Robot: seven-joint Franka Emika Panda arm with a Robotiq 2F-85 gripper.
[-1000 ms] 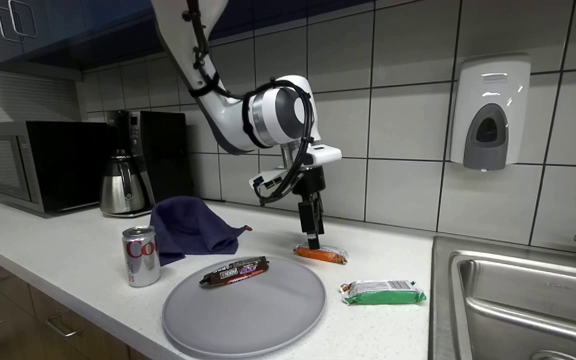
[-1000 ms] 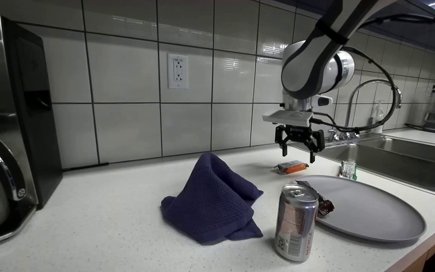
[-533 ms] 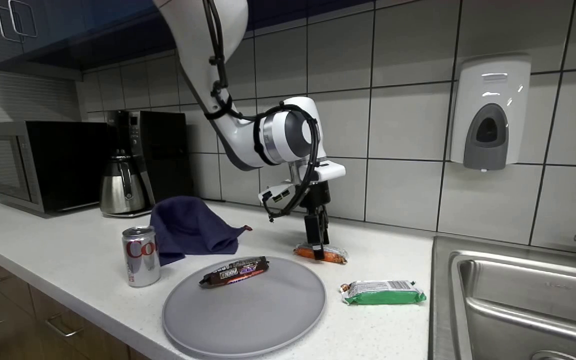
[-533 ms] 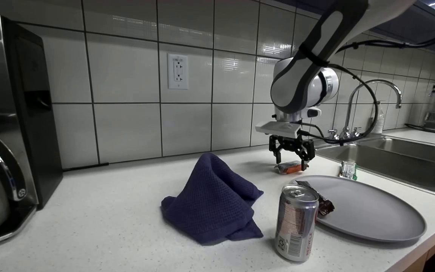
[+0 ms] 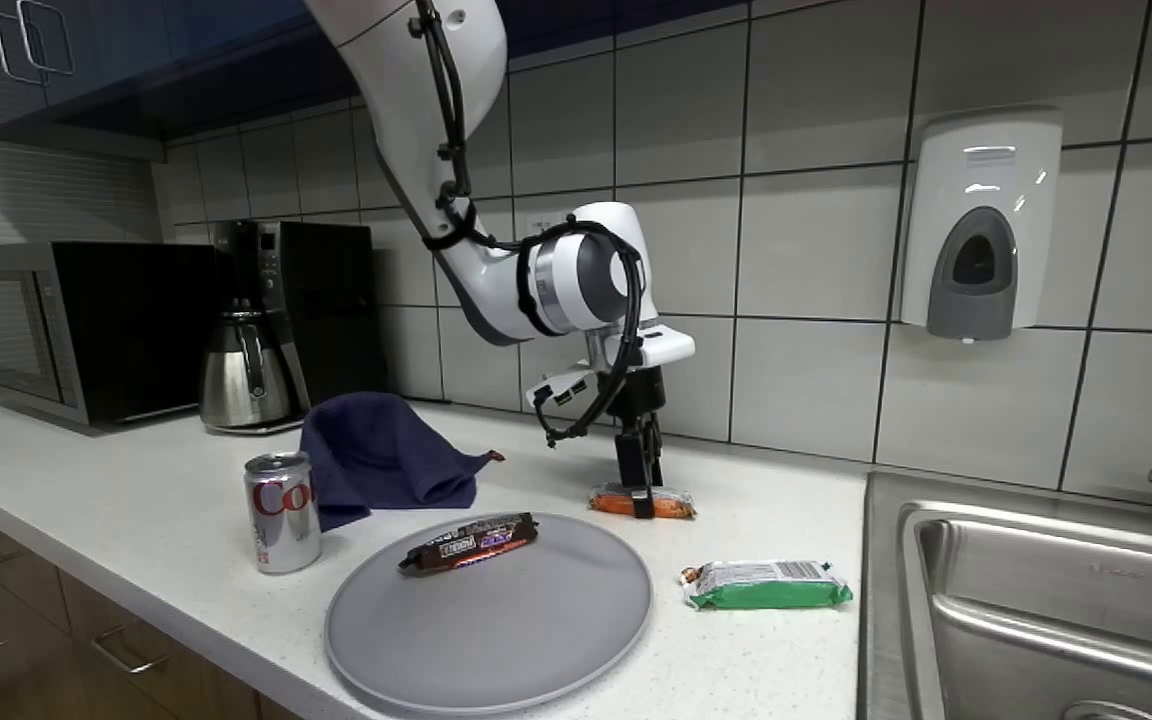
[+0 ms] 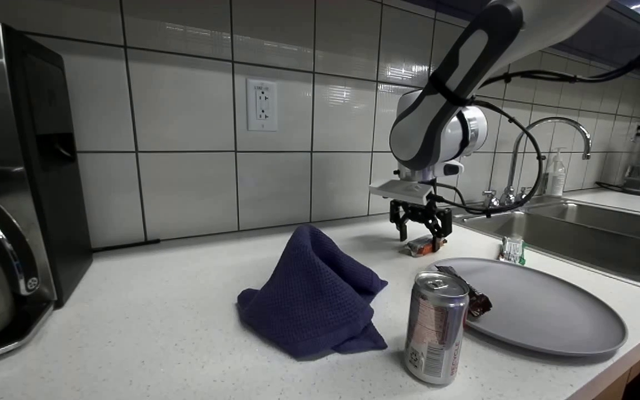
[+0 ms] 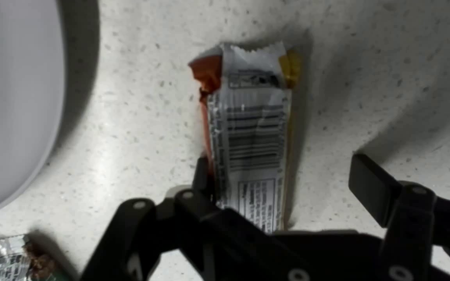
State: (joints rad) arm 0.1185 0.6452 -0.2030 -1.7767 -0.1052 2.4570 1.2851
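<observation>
A candy bar in an orange, yellow and white wrapper (image 7: 252,128) lies flat on the counter, barcode side up; it shows in both exterior views (image 5: 616,503) (image 6: 419,247). My gripper (image 7: 286,181) is open and low over it, also seen in both exterior views (image 5: 649,490) (image 6: 420,239). The bar lies between the fingers. In the wrist view the left finger is against the orange side; a wide gap separates the right finger from the bar. The bar's lower end is hidden behind the gripper in the wrist view.
A grey plate (image 5: 496,640) holds a dark brown bar (image 5: 476,543). A green-and-white bar (image 5: 771,588) lies near the steel sink (image 5: 886,600). A silver soda can (image 6: 436,333) and a crumpled blue towel (image 6: 314,300) stand beside the plate. The tiled wall (image 5: 806,390) is behind.
My gripper has come down from above the orange bar to around it, still open. In the last half second the bar has turned slightly beside the finger. Other things have not moved.
</observation>
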